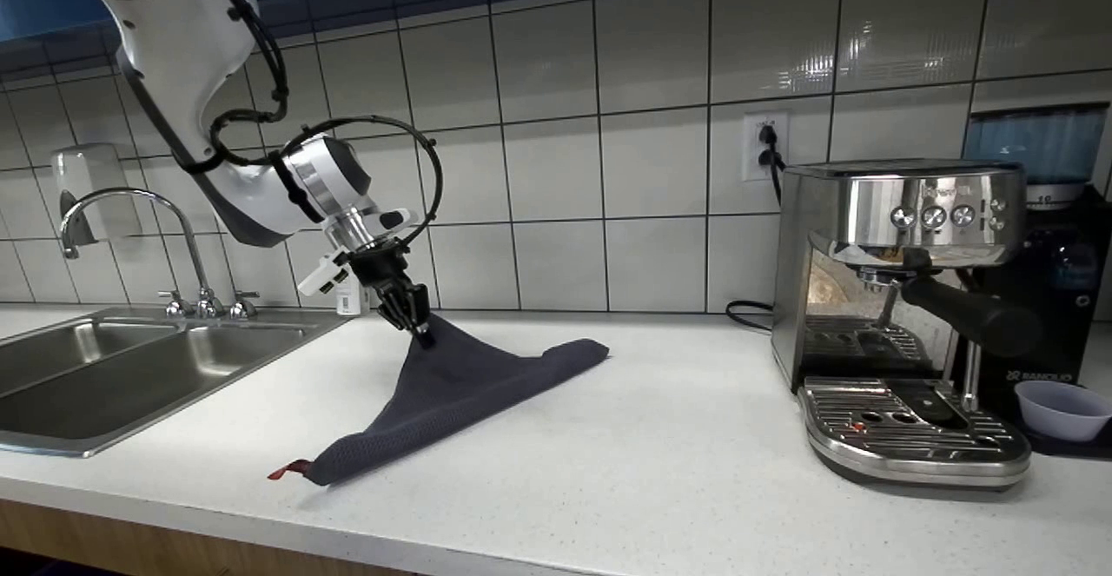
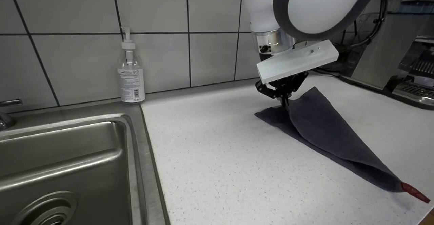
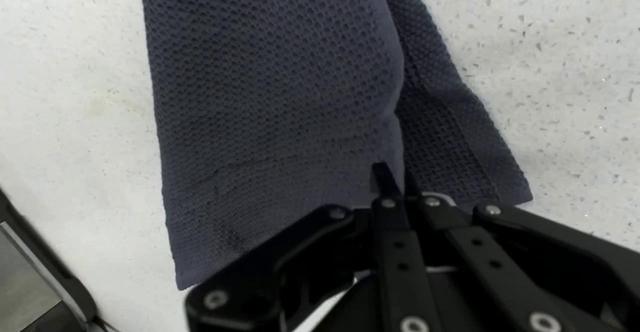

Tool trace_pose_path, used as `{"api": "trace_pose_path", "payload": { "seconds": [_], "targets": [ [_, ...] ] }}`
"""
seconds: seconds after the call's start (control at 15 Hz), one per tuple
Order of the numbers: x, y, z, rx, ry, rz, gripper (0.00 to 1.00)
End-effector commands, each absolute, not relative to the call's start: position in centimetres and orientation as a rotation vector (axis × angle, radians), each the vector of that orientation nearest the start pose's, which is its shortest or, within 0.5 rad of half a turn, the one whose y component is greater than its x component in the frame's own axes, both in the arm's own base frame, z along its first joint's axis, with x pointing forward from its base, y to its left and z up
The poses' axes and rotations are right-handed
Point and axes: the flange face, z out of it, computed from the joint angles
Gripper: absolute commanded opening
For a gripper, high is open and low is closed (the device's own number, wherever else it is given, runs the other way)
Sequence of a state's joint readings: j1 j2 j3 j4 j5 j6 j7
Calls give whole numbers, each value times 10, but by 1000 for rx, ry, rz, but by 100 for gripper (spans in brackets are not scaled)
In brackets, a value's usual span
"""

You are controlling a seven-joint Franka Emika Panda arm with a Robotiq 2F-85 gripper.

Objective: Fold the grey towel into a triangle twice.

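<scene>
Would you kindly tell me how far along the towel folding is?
Still under way: the towel is being folded over once, its upper layer lying over the lower layer. In hand: the pincer seems to pinch the upper layer's edge, with the lower layer showing beyond it. Probably left: lining up the edges and a second triangle fold, since just two layers show.

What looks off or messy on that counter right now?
The grey towel is folded unevenly: near the gripper, a lower corner juts past the upper layer, so edges don't line up, perhaps mid-fold. No spill shows.
</scene>
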State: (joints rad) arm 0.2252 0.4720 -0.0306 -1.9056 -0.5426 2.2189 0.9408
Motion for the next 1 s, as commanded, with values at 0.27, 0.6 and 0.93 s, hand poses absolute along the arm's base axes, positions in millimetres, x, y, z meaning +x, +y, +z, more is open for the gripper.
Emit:
{"api": "trace_pose_path", "payload": {
  "seconds": [0.27, 0.6, 0.93],
  "targets": [
    [629, 108, 232, -3496, 790, -125, 0],
    [634, 111, 228, -3484, 811, -96, 27],
    [634, 107, 232, -3469, 821, -103, 56]
  ]
}}
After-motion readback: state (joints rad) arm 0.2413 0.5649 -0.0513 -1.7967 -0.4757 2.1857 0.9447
